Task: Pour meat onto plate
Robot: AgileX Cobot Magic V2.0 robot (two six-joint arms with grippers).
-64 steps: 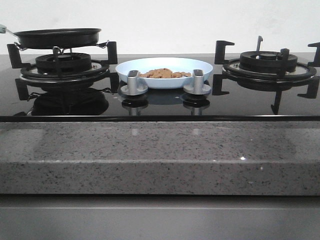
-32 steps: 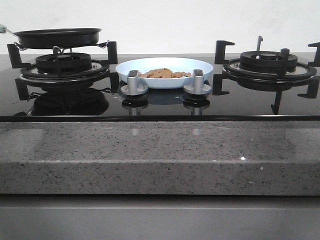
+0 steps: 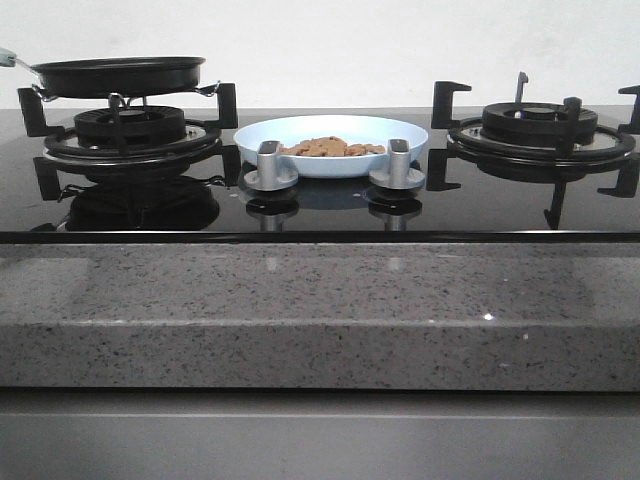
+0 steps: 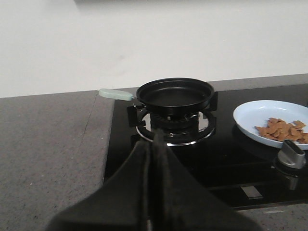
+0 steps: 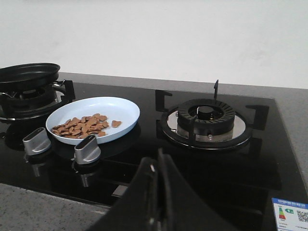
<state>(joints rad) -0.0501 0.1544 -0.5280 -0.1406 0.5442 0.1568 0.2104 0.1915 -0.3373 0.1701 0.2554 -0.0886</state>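
Setting: black glass hob (image 3: 320,215) against a white wall.
Meat (image 3: 330,147): heaped on the plate (image 3: 410,135), frame centre.
Change: we see none; pan (image 3: 117,75) unmoved upper left, so pouring looks finished.
Left gripper (image 4: 155,144): closed, empty.
Right gripper (image 5: 159,166): closed, empty.

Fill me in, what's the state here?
Nothing is being handled right now. The meat already lies on the pale blue plate, which sits on the glass cooktop between the two burners, behind the knobs. The black frying pan rests on the left burner and looks empty. The left gripper and right gripper are both shut, holding nothing, back from the stove.
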